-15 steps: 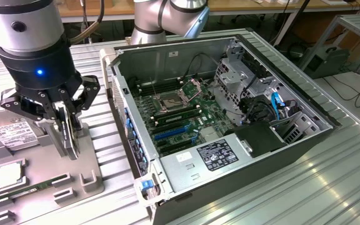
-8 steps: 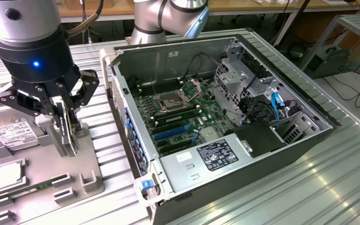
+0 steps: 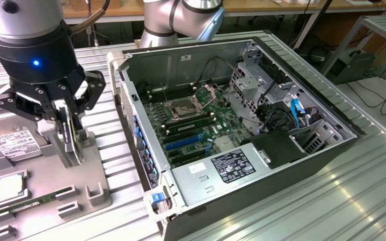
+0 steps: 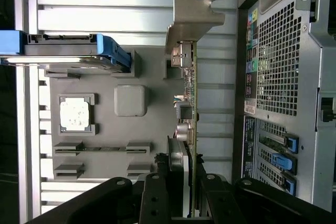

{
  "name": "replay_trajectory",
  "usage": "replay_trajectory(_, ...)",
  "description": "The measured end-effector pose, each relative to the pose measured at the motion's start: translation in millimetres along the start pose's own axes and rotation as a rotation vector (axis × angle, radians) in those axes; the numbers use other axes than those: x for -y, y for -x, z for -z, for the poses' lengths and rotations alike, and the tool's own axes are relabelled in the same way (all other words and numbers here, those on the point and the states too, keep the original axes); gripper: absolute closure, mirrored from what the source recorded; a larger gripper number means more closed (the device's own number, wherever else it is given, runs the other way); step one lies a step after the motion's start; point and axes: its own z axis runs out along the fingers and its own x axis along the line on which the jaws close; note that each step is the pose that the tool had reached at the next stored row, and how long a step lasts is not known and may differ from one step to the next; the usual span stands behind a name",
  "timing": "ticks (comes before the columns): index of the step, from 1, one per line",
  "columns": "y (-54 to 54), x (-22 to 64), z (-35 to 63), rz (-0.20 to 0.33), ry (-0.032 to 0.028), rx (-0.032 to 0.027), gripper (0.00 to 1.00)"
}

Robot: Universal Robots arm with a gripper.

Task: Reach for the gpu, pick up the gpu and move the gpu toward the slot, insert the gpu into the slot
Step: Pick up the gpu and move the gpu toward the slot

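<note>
Step in hand: the pick-up. My end effector (image 4: 184, 170) is clamping the gpu (image 4: 191, 103), one finger (image 4: 156, 174) on each face of the card. The gpu is standing on edge over the gray holder tray (image 3: 96, 170), which lies on the table (image 3: 354, 201) just beside the open computer case (image 3: 327, 108), on the exterior view's left of it. I cannot tell whether its lower edge is sitting in the tray or is just clear of it.

Orientation: the card's faces are upright. In the wrist view its long axis is running straight out from my fingers to the silver bracket (image 4: 191, 17), which is pointing away from the wrist, and this axis is lying roughly along the case's rear panel (image 4: 278, 66).

The blue slot (image 3: 183, 142) is on the motherboard (image 3: 210, 118) inside the case, well apart from the gpu.

Judgement: the slot is running crosswise to the card, so the carry is calling for a straight lift, a turn bringing the bracket to the rear panel, and clearance over the case wall.
</note>
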Motion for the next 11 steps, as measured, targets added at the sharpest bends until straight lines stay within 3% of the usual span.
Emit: replay_trajectory(11,0.1,-0.1,11.4,0.0,0.0001,0.0001,0.72)
